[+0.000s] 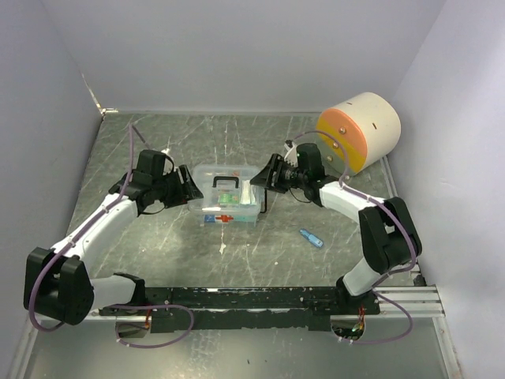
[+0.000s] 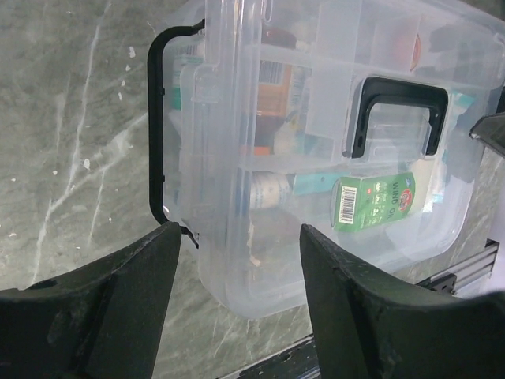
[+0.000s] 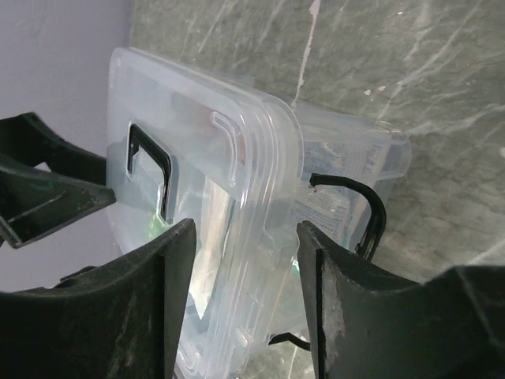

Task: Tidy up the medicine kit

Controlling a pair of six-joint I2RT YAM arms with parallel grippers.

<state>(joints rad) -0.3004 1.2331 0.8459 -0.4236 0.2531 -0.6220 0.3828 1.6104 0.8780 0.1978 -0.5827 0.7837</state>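
The medicine kit [image 1: 227, 196] is a clear box standing mid-table, with a black handle [image 2: 398, 114] on its lid. A green packet [image 2: 371, 201] and other items show through the plastic. My left gripper [image 1: 188, 189] is at the kit's left end, open. Its fingers straddle a corner of the kit [image 2: 316, 158], and a strip of table shows beside one finger. The black side latch [image 2: 155, 126] hangs loose there. My right gripper [image 1: 264, 178] is at the right end, open, with the lid's rim [image 3: 237, 181] between its fingers. Another latch [image 3: 371, 213] stands swung out.
A large cream cylinder with an orange face [image 1: 359, 130] lies at the back right, close behind the right arm. A small blue item [image 1: 312, 238] lies on the table right of the kit. A black rail [image 1: 260, 296] runs along the near edge. Grey walls enclose three sides.
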